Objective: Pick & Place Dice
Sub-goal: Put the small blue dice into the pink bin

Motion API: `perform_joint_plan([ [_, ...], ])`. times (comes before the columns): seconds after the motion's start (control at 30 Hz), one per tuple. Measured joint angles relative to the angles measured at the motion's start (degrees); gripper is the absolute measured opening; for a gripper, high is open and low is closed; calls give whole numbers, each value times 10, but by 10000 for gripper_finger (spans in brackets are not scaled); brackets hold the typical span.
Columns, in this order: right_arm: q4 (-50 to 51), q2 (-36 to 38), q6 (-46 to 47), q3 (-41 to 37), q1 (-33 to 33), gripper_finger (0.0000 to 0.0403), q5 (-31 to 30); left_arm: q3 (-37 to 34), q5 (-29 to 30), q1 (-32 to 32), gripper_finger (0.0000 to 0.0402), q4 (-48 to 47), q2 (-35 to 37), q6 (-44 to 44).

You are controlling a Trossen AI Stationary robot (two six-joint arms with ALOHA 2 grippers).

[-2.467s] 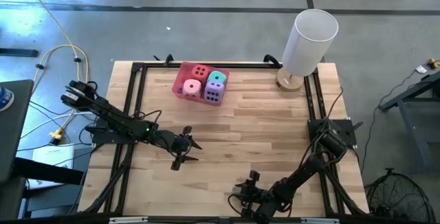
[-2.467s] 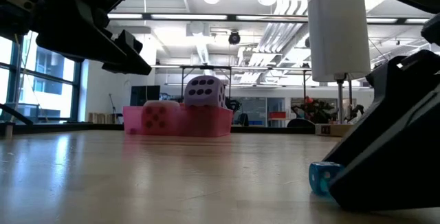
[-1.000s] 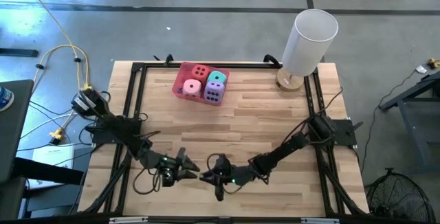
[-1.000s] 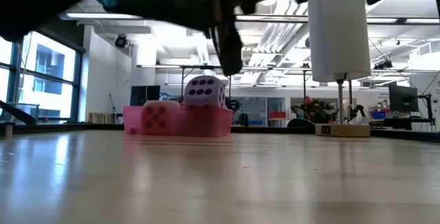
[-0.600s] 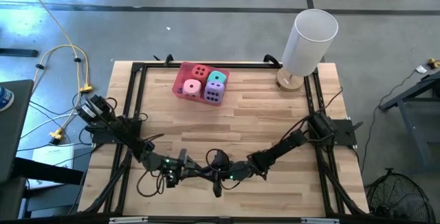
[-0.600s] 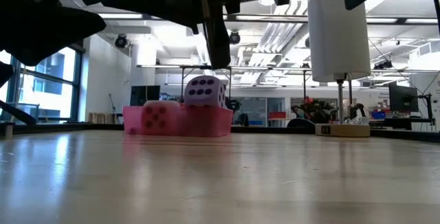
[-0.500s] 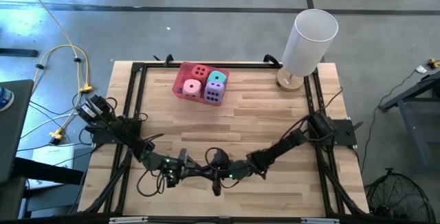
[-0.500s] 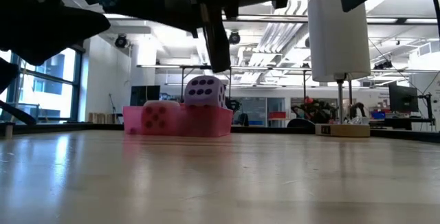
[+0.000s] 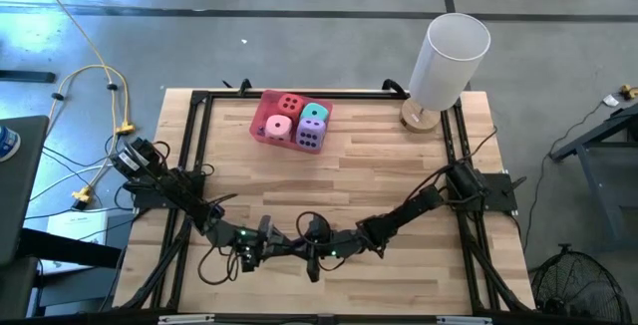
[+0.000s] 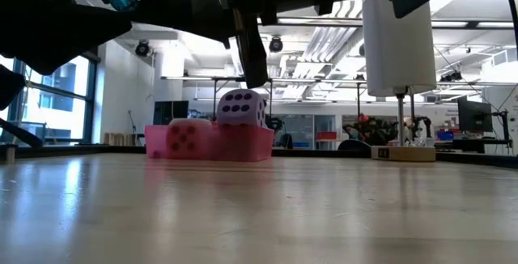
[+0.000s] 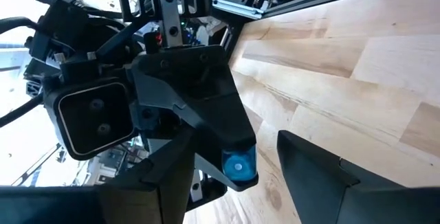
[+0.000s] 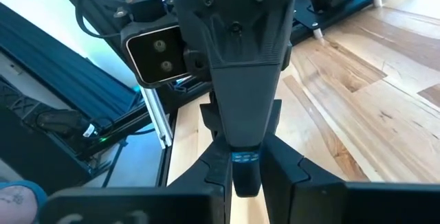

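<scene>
On the table (image 9: 399,165), both arms have met at the near edge since a second ago. The right gripper (image 12: 245,172) fingers stay clamped on a small blue die (image 11: 238,163), which sits between the left gripper (image 11: 234,183) fingers, held apart.

Two slim black jointed arms, looped black cables, small green lights near the wrists; matte dark-grey tapered fingers, boxy screwed wrist cameras.

Overhead, table-level, two facing wrist views.
</scene>
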State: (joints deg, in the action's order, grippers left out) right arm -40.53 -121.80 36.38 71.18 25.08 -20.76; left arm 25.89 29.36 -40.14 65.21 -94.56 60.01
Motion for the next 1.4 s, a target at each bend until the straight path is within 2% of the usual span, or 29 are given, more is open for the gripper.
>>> perform_joint_plan([
  [0.13,2,0,0,0,0,36,0,0,0,0,172,-1,0,-9],
  [0.43,8,0,0,0,0,36,-1,0,1,0,71,-6,0,-30],
  [0.57,12,1,12,0,0,40,-2,0,1,0,53,-7,0,-41],
  [0.7,12,1,17,0,1,70,0,0,1,0,54,-7,0,-77],
  [0.87,12,1,16,0,4,141,1,0,-1,0,54,-10,0,-107],
  [1.0,13,1,28,0,4,199,25,0,-3,-4,53,-10,0,-185],
  [1.13,14,1,30,0,4,243,55,0,14,-12,53,-10,0,-303],
  [1.27,16,1,38,0,10,263,61,0,-1,-19,53,-26,25,-415],
  [1.4,31,1,46,0,20,267,58,0,-4,-18,53,-110,80,-496],
])
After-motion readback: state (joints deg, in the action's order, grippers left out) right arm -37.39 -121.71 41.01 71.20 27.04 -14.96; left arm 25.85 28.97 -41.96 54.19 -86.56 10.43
